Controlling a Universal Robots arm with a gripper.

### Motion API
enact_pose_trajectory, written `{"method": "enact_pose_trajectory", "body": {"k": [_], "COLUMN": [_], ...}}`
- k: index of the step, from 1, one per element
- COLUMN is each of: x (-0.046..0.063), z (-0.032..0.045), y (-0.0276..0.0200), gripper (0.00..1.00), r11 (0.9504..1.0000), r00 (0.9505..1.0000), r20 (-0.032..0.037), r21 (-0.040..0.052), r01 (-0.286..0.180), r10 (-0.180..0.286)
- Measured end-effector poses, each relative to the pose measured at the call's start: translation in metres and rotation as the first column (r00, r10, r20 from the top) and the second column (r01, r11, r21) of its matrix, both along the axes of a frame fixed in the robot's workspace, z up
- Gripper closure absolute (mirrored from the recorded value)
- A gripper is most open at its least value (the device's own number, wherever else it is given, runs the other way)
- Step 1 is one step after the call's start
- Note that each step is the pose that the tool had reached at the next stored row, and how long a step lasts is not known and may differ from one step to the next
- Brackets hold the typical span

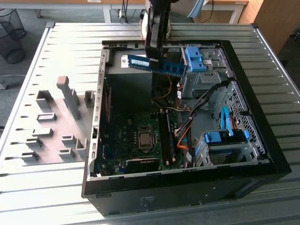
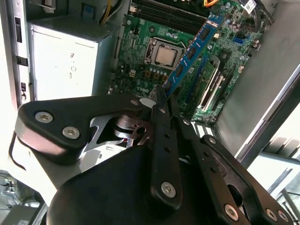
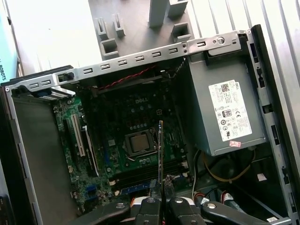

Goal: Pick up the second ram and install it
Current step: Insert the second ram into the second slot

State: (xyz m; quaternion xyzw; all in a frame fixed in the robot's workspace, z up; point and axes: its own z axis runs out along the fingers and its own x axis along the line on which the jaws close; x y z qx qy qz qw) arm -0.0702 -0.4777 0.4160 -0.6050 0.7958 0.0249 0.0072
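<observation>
The second ram [image 1: 174,69], a long blue-green stick with black chips, hangs level above the back of the open computer case [image 1: 187,180]. My gripper [image 1: 154,55] is shut on it near its middle, coming down from above. In the second wrist view the second ram [image 2: 192,49] sticks out from between the gripper [image 2: 162,96] fingers over the green motherboard [image 2: 140,51]. In the first wrist view the second ram [image 3: 161,154] shows edge-on, rising from the gripper [image 3: 161,199] above the CPU socket [image 3: 139,143] and the memory slots [image 3: 140,174].
The grey power supply [image 3: 225,117] fills one corner of the case. Light-blue drive-bay latches [image 1: 197,58] [image 1: 226,137] and orange and black cables [image 1: 185,124] lie at the exterior view's right. Grey holder blocks [image 1: 61,117] stand on the slatted table [image 1: 70,42] at that view's left.
</observation>
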Motion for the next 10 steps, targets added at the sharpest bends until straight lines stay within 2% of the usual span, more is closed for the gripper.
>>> {"method": "enact_pose_trajectory", "body": {"k": [6, 10], "x": [0.0000, 0.0000], "z": [-0.0005, -0.0010], "y": [0.0000, 0.0000], "gripper": [0.86, 0.86], "r11": [0.9983, 0.9944], "r00": [0.9983, 0.9944], "r20": [0.0000, 0.0000], "r21": [-0.0005, -0.0009], "r01": [0.057, 0.106], "r10": [-0.057, -0.106]}}
